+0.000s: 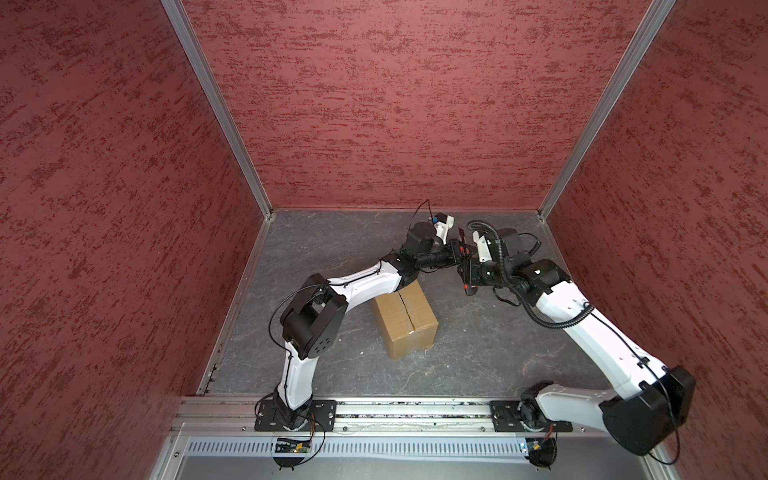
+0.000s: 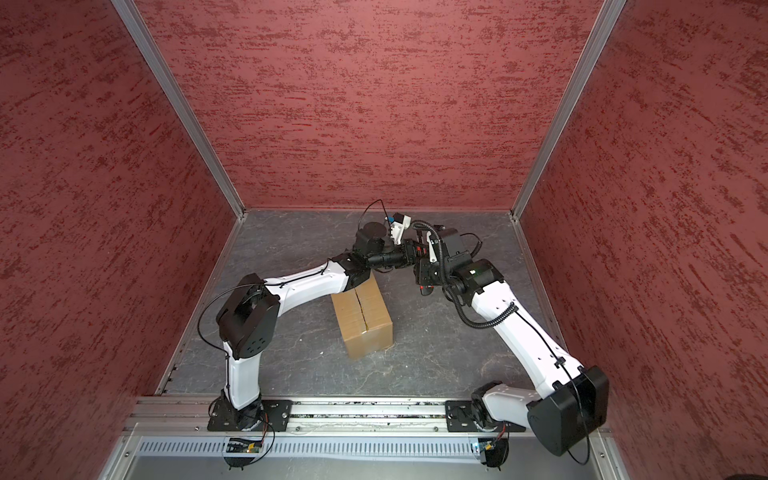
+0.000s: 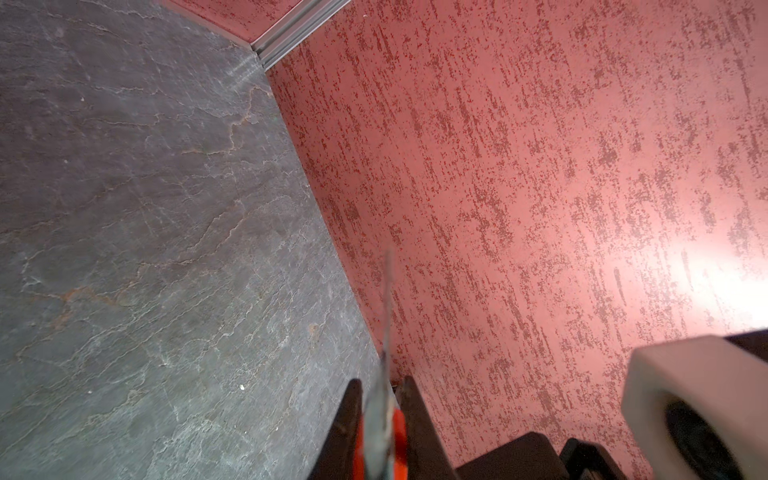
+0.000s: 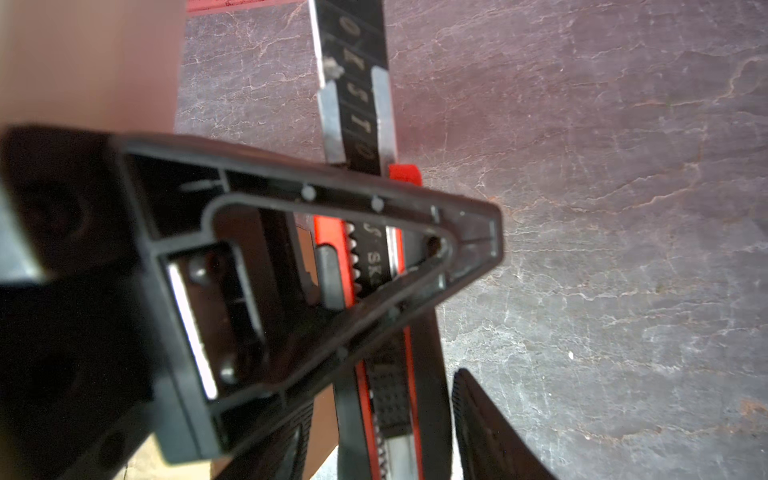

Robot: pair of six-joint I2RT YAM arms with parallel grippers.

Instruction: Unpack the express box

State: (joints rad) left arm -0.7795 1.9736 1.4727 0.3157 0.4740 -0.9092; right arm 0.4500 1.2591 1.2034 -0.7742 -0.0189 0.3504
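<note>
The express box (image 1: 405,320) (image 2: 361,322) is a brown carton with its flaps shut along a centre seam, standing mid-table and partly under my left forearm. Above and beyond it, my left gripper (image 1: 459,251) (image 2: 415,249) (image 3: 382,382) is shut on a red-and-black utility knife (image 4: 357,104) (image 3: 384,374) with its blade out. My right gripper (image 1: 467,276) (image 2: 422,278) (image 4: 386,411) stands open around the knife's handle, with a gap on each side. In the right wrist view, one left gripper finger (image 4: 469,232) crosses the foreground.
Red textured walls (image 1: 374,104) close in the back and both sides. The table top is dark slate (image 1: 478,353). An aluminium rail (image 1: 415,409) carrying both arm bases runs along the front edge. The two wrists almost touch over the back middle.
</note>
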